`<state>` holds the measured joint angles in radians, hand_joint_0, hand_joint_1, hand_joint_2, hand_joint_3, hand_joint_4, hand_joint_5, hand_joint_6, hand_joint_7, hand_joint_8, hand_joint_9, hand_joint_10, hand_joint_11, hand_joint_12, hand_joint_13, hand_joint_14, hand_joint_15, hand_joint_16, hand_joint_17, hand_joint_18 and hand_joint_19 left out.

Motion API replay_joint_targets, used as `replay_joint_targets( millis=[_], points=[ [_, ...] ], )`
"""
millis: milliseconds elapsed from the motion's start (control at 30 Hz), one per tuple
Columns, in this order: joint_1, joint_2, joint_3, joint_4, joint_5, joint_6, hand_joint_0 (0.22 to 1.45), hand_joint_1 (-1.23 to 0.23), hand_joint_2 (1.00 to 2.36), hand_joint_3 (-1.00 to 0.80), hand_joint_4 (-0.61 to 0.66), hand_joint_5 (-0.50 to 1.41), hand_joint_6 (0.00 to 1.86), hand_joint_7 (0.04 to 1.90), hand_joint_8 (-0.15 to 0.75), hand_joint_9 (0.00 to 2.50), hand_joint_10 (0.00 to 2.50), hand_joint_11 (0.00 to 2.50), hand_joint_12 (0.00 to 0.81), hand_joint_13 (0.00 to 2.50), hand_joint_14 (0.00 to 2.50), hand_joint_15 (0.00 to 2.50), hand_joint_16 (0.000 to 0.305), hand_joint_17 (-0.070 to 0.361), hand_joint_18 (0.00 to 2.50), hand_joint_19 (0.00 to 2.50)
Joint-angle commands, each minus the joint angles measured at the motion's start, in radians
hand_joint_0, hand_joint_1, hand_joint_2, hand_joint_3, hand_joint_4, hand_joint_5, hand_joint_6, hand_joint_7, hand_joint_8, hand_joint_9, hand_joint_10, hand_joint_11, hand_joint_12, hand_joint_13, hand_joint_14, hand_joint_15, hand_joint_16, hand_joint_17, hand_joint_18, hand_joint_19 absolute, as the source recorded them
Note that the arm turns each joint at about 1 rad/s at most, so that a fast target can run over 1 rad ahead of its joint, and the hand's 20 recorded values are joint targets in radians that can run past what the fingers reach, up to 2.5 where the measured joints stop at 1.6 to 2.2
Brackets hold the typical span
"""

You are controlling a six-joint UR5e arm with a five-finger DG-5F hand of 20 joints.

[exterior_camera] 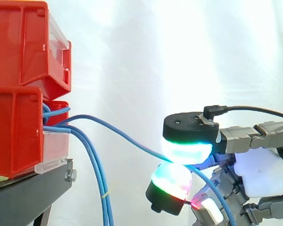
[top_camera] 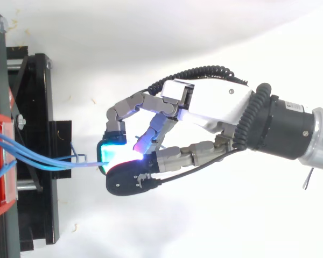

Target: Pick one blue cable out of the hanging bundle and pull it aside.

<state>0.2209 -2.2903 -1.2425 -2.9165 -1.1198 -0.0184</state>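
- Currently we have the white curtain [exterior_camera: 132,56] behind everything, plain and bright.
- Next, two red bins [exterior_camera: 19,127] are stacked at the left edge of the side view, sitting on the black stand [exterior_camera: 33,186]. In the top view the stand [top_camera: 35,161] runs down the left side.
- We see the hand [top_camera: 215,105] coming in from the right at about the level of the lower bin, well apart from the bins.
- We read the hand as pinching. Two glowing pads [exterior_camera: 186,151], cyan-green, are pressed toward each other, one above and one below, with one blue cable [exterior_camera: 137,142] trapped between them. The other fingers are bent loosely behind and hold nothing we can see.
- We see the bundle [exterior_camera: 98,174] of blue cables leave the front of the lower bin, droop just beside the stand and hang down past the bottom of the side view.
- The pinched cable is split off from that bundle. It crosses the gap sloping slightly downward to the pads, then carries on past them toward the lower right, in front of the palm.
- Top view agrees: we see the cable [top_camera: 86,165] run nearly straight from the bin to the pads, fairly taut.
- We note a clear panel [exterior_camera: 54,146] on the lower bin's front, with the cables exiting just above it.
- We see a bolt [exterior_camera: 70,175] on the stand's upper corner, under the bin.
- We spot a small yellow mark [exterior_camera: 104,193] on one hanging cable.
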Motion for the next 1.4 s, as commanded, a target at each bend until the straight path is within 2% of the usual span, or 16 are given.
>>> replay_joint_targets(
  millis=[0, 1367],
  points=[
    [0.000, 0.000, 0.000, -0.001, 0.000, 0.000, 0.71, -0.86, 1.00, 0.17, -0.08, -0.11, 0.94, 1.46, 0.340, 1.24, 0.02, 0.77, 0.370, 1.06, 0.02, 0.65, 0.055, 0.124, 1.01, 0.54],
    [0.000, 0.000, 0.000, 0.000, 0.002, 0.000, 0.71, -0.86, 1.00, 0.16, -0.06, -0.11, 0.94, 1.46, 0.348, 1.24, 0.02, 0.76, 0.369, 1.06, 0.02, 0.64, 0.055, 0.123, 1.01, 0.54]
  ],
)
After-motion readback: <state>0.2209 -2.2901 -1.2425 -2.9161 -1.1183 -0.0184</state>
